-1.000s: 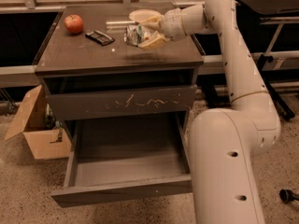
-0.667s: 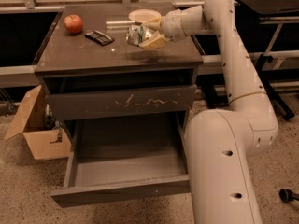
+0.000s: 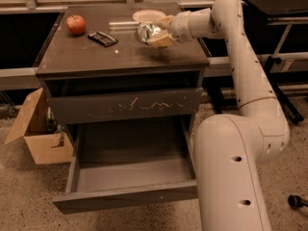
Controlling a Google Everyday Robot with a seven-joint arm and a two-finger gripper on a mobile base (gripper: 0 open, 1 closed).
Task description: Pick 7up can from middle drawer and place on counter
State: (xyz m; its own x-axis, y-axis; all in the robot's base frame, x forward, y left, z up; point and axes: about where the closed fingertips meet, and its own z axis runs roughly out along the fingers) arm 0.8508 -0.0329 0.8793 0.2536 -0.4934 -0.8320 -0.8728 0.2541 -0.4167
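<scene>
At 1 o'clock on the counter (image 3: 96,59): the gripper (image 3: 161,31), releasing the 7up can (image 3: 146,32) from its right.
7up can: tilted; contact with counter unclear.
middle drawer (image 3: 127,196): pulled open, at 6 o'clock.

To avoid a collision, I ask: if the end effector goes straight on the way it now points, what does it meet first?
Probably the counter top, ahead of the end effector releasing the can; depth is unclear.

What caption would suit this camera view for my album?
Gripper releases the 7up can at the counter, near an apple; the middle drawer stands open below.
</scene>
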